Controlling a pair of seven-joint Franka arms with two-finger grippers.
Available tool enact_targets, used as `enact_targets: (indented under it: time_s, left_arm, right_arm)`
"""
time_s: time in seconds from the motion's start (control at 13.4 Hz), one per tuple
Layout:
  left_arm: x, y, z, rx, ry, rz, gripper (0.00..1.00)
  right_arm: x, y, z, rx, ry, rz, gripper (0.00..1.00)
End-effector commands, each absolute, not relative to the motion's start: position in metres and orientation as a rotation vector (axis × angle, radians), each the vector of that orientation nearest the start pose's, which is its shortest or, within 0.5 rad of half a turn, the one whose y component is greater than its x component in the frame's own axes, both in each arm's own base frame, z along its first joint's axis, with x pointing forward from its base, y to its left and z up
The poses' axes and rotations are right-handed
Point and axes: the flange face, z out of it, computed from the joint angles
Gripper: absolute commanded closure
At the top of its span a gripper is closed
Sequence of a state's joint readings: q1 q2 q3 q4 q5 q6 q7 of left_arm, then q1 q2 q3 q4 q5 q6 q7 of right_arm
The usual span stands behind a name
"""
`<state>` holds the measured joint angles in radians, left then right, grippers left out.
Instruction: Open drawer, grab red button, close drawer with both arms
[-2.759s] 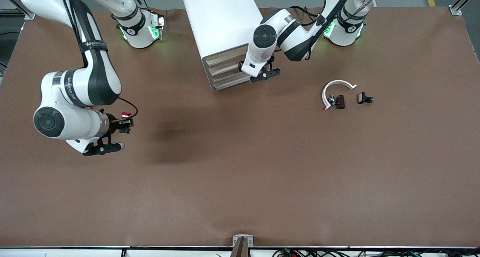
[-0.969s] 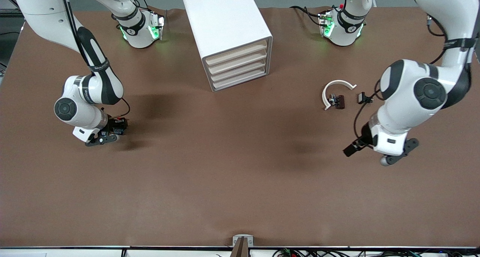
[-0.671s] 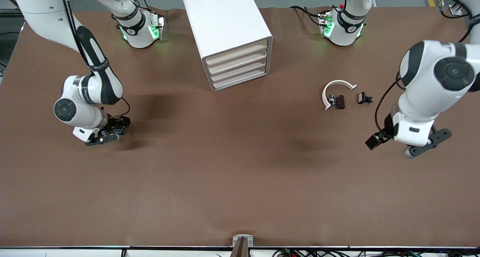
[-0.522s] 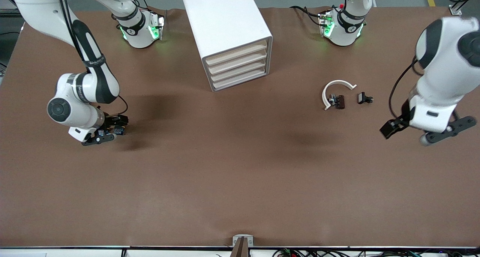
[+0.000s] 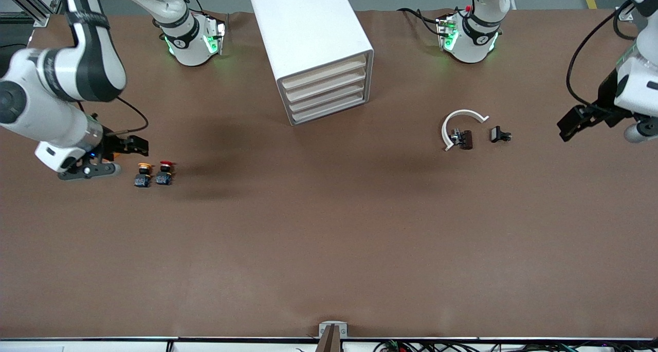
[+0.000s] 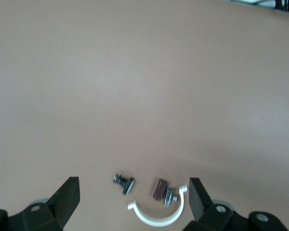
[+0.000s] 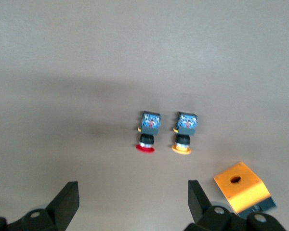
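- Your red-capped button (image 5: 164, 174) lay on its side on the worktop (image 5: 329, 249), toward the right arm's end, just beside a yellow-capped button (image 5: 142, 175); nothing gripped it.
- Your right hand (image 7: 133, 204) hung spread wide and empty above those two, probably done with them; an orange block (image 7: 243, 187) lay near the yellow one.
- Your left hand (image 6: 134, 201) was wide too, holding nothing, up over the left arm's end, above a white curved clip (image 5: 458, 123) and small dark parts (image 5: 500, 134).
- The drawer cabinet (image 5: 313, 43) showed all drawers flush, so closing looked finished.
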<state>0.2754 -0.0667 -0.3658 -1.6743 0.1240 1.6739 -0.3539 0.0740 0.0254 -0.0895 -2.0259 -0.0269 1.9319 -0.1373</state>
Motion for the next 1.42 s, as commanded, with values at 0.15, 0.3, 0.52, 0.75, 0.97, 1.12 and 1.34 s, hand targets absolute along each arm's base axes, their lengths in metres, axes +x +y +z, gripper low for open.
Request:
enact_targets:
  time_s: [0.15, 0.3, 0.52, 0.75, 0.97, 1.12, 1.34]
  left_arm:
    - [0.515, -0.034, 0.651, -3.037, -0.15, 0.016, 0.0]
    - [0.505, -0.036, 0.659, -3.068, -0.138, 0.016, 0.0]
    - [0.495, -0.043, 0.669, -3.08, -0.094, 0.005, 0.0]
    - [0.492, -0.056, 0.672, -3.107, -0.059, -0.001, 0.0]
    - [0.497, -0.059, 0.666, -3.137, -0.055, 0.012, 0.0]
    - [0.497, -0.059, 0.665, -3.136, -0.015, 0.017, 0.0]
    - [0.499, -0.055, 0.664, -3.135, -0.005, 0.021, 0.0]
  right_arm:
    - [0.539, -0.029, 0.541, -3.151, -0.12, 0.212, 0.0]
    - [0.54, -0.036, 0.582, -3.157, -0.099, 0.157, 0.0]
    - [0.541, -0.036, 0.623, -3.165, -0.096, 0.077, 0.0]
    - [0.543, -0.034, 0.639, -3.171, -0.098, 0.022, 0.0]
    - [0.541, -0.036, 0.644, -3.171, -0.097, 0.026, 0.0]
    - [0.539, -0.034, 0.642, -3.164, -0.094, 0.059, 0.0]
    - [0.539, -0.043, 0.642, -3.157, -0.018, 0.056, 0.0]
